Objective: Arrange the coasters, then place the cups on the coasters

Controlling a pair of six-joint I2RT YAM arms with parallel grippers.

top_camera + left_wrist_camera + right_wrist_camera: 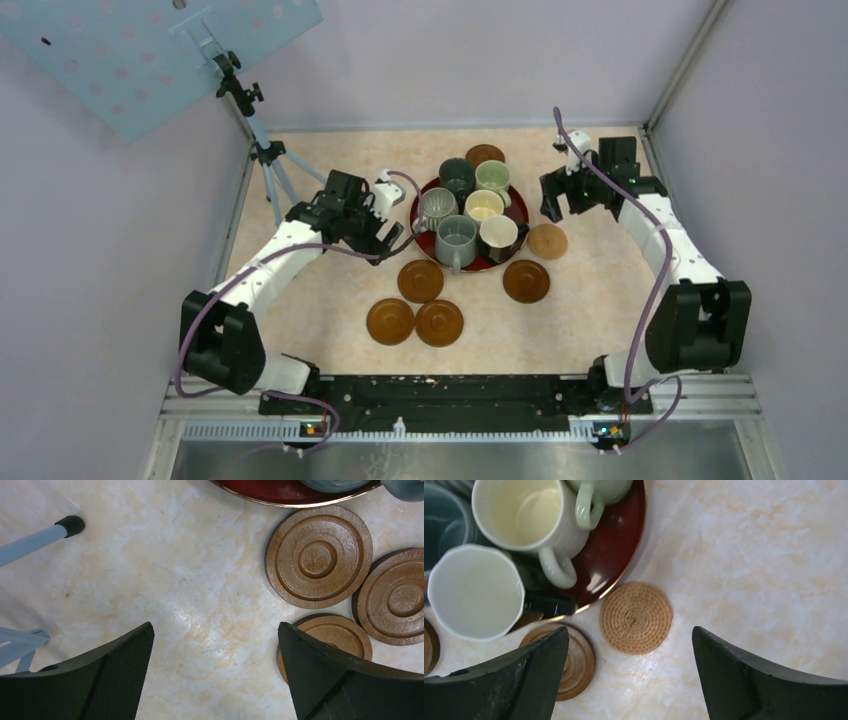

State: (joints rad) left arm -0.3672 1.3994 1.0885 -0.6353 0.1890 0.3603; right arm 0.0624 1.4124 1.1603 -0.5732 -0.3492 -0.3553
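Low in the top view, the coasters [439,323] are laid flat on the worktop [590,300]: thin, stiff discs, judged light and slippery, best pinched across the edge. Beyond, at mid-frame, the cups [457,240] are crowded on the red tray [520,205], judged heavier and breakable, best taken by a wall. The left end effector [215,629] and right end effector [630,630] are held spread apart, empty.

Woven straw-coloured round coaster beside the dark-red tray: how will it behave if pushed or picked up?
Woven straw-coloured round coaster lies flat and thin: a push likely slides it, no rolling. Coiled weave looks rough, probably not slippery. Low edge may be hard to pinch.
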